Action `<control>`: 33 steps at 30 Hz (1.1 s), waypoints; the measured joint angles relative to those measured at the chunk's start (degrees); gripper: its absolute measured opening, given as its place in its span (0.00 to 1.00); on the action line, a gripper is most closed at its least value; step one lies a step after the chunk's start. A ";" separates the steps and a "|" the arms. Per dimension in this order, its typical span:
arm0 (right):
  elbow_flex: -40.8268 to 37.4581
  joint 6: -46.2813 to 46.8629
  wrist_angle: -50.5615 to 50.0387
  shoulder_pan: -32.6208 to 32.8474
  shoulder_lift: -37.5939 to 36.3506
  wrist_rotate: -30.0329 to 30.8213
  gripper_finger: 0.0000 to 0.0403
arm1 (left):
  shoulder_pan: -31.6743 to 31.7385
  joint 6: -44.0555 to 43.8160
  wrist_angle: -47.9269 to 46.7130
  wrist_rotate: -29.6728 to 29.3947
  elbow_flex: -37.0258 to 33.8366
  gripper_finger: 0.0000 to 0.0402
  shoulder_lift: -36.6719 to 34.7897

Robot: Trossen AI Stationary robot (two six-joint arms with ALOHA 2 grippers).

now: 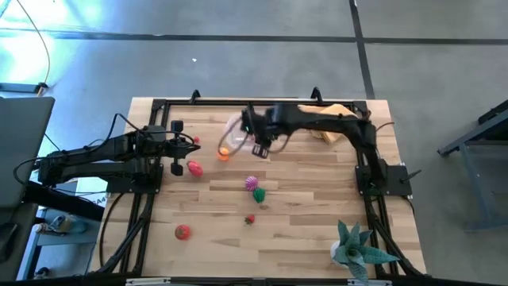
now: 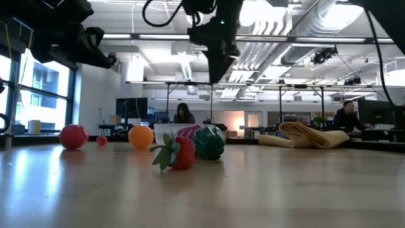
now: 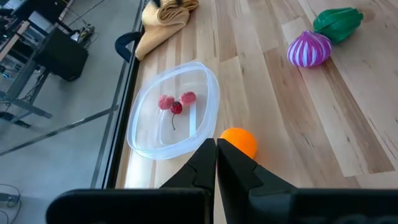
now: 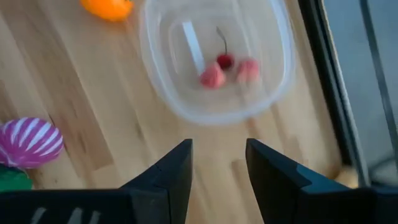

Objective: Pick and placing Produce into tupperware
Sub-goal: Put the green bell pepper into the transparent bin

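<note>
Dark, empty fingers of the right gripper stand apart with nothing between them, hanging well above the table near the small clear rounded-square plastic tupperware. Inside that shallow container lie two pink raspberry-like toys and a small dark red cherry with a thin stem. Just beside its rim rests a smooth orange ball-shaped toy fruit.

The left gripper has its fingers pressed together on nothing, and waits at the left side of the table, pointed toward the container.

Farther out on the pale wooden table sit a magenta-and-white striped onion toy touching a green pepper-shaped toy, a small red strawberry, and two reddish fruits on the left half.

The produce looks like light, hollow, stiff plastic with a slick skin; round pieces would likely roll or squirt out if pinched off-centre, so take each across its widest middle. The container looks light enough to slide if nudged.
</note>
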 joint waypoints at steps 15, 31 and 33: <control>-25.36 45.95 15.12 19.73 -9.56 1.02 0.35 | -0.01 0.00 -0.02 0.00 0.00 0.01 -0.01; -35.96 56.20 31.31 28.52 -9.39 5.83 0.39 | 0.00 0.00 -0.01 0.00 0.00 0.01 0.01; -38.33 56.22 35.31 28.39 -9.34 5.88 0.43 | 0.00 0.00 -0.02 0.00 0.01 0.01 -0.01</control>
